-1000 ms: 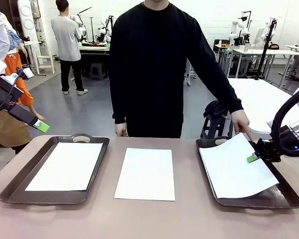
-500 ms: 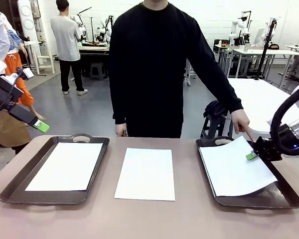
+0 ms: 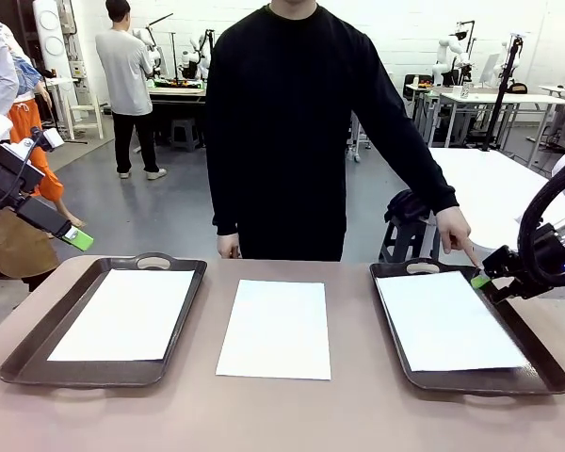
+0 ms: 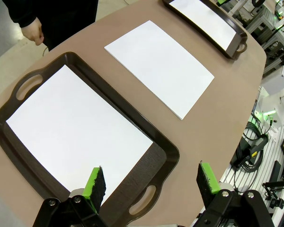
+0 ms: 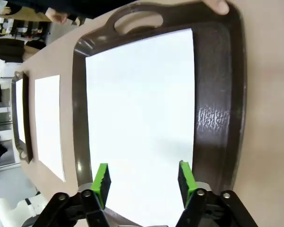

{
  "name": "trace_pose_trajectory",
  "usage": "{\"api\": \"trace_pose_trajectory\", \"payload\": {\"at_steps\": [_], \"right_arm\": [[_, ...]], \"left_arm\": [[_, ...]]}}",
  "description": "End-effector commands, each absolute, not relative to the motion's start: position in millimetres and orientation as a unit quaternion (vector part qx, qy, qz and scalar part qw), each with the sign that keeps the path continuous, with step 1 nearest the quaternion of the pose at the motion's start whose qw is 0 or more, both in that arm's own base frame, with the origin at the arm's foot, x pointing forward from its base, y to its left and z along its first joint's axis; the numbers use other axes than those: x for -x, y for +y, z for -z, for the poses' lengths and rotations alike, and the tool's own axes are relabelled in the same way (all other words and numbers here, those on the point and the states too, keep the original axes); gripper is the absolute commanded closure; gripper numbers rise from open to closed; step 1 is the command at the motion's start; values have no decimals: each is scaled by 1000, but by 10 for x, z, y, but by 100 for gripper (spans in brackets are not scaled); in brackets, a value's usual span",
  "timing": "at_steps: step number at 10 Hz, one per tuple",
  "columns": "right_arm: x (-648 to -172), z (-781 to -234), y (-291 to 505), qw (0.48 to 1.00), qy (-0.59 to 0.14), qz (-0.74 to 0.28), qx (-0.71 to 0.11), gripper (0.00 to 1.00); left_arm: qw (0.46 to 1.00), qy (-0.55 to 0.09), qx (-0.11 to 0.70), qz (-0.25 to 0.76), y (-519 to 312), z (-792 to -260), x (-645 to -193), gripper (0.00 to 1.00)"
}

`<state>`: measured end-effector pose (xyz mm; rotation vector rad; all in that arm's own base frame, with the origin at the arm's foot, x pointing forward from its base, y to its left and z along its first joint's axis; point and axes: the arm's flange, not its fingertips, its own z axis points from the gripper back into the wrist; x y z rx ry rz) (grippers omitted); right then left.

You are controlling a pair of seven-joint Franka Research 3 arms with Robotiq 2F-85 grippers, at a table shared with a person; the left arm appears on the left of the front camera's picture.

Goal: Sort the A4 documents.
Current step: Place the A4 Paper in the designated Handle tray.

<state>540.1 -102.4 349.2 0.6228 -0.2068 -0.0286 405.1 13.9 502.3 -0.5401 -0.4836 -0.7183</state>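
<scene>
Our right gripper (image 3: 490,282) stands with its green-padded jaws apart and clamped on nothing, at the far right rim of the right tray (image 3: 539,365). A second ago we had it pinched shut on the edge of the right sheet (image 3: 447,320), which curled up off the tray. Now that sheet lies flat inside the tray, let go. In the right wrist view we see it as smooth, blank white paper beyond the spread pads (image 5: 102,182), set against the tray's glossy, pebbled dark brown floor and oval cut-out handle. The middle sheet (image 3: 275,328) lies straight on the matte tan table (image 3: 264,414) between the two trays, and the left sheet (image 3: 124,314) rests flat in the left tray (image 3: 24,360). Neither has moved. Our left gripper (image 3: 75,237) hangs raised off the table's left side, jaws wide apart and empty as before. The person's hand (image 3: 457,235) points a finger down at the right tray's far right corner, just beside our green pad.
</scene>
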Motion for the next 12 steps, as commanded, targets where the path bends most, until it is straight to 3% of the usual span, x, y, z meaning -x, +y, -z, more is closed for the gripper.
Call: {"api": "trace_pose_trajectory", "payload": {"at_steps": [1, 2, 12], "right_arm": [[-5339, -3538, -972, 951, -102, 30, -290, 4], [-5331, -3547, -970, 952, -102, 30, -286, 0], [-5372, -3552, -1022, 947, -109, 25, -300, 0]], "left_arm": [[872, -232, 258, 346, 142, -5028, -4054, 0], [872, -232, 258, 346, 142, -5028, -4054, 0], [872, -232, 258, 346, 142, -5028, -4054, 0]]}}
